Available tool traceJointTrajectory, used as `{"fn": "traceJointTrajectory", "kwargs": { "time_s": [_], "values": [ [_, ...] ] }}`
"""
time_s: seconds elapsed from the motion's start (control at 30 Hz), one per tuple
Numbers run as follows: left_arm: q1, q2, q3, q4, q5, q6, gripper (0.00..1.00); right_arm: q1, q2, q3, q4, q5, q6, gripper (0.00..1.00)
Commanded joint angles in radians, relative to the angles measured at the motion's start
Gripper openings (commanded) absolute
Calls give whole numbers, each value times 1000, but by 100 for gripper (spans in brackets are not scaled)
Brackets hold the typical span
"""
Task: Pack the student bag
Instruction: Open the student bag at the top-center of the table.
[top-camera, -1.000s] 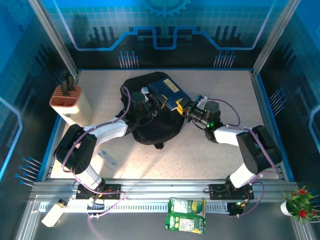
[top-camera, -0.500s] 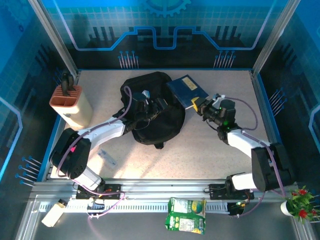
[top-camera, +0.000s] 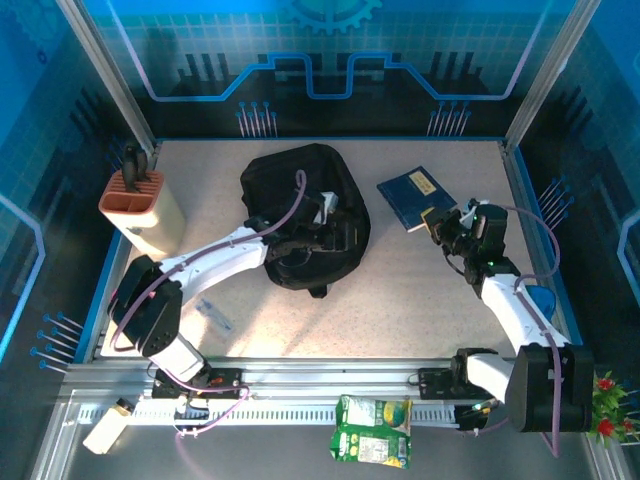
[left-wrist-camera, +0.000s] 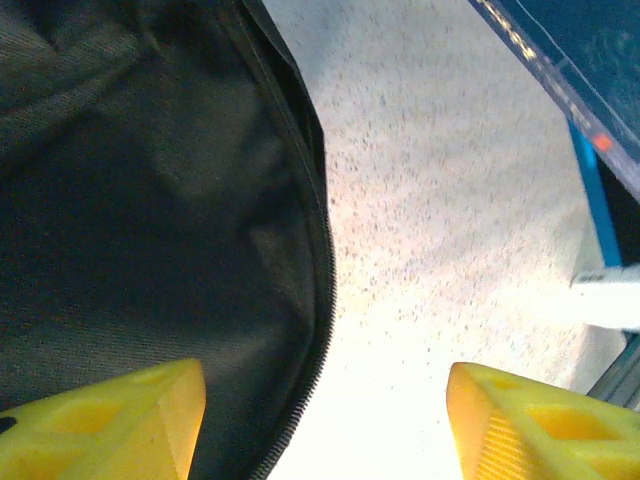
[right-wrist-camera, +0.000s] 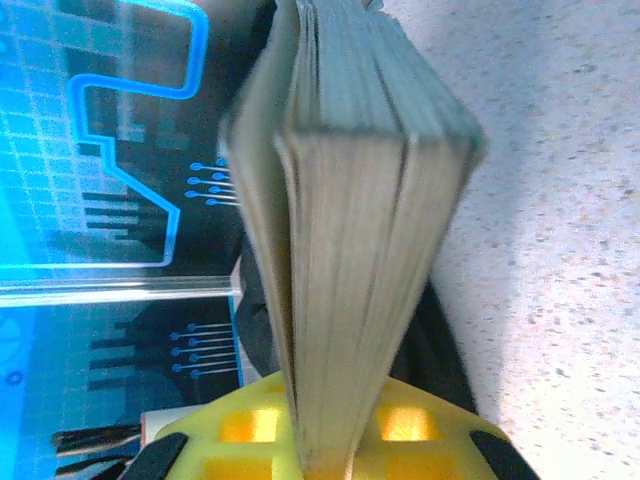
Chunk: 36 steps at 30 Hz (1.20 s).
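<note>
Since a second ago the right gripper has carried the blue book off the bag and away to the right. It clamps the book's near edge, its fingers closed on the pages. The left gripper has opened wide and holds nothing. The bag lies under it and to its left, with the zip edge running between the fingers and bare desk to its right. From above, the left arm covers the bag's middle. The book's cover print is too small to read.
</note>
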Motion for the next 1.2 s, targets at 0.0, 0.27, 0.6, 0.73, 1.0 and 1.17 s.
{"fn": "traceJointTrajectory", "kwargs": {
  "time_s": [0.0, 0.27, 0.6, 0.73, 1.0, 1.17],
  "values": [
    [-40, 47, 70, -150, -23, 161, 65, -25, -24, 37, -30, -26, -45, 4],
    [-73, 160, 199, -339, -50, 316, 54, -30, -5, 37, -28, -36, -48, 4],
    [-76, 286, 337, -430, -56, 286, 38, -31, 4, 29, -11, -59, -46, 5],
    [-76, 308, 364, -452, -72, 285, 32, -31, 6, 27, -14, -60, -46, 5],
    [-76, 337, 396, -487, -120, 302, 28, -30, 9, 23, -9, -63, -40, 5],
    [-76, 354, 416, -504, -118, 315, 23, -31, 11, 23, -16, -63, -40, 5]
  ]
}}
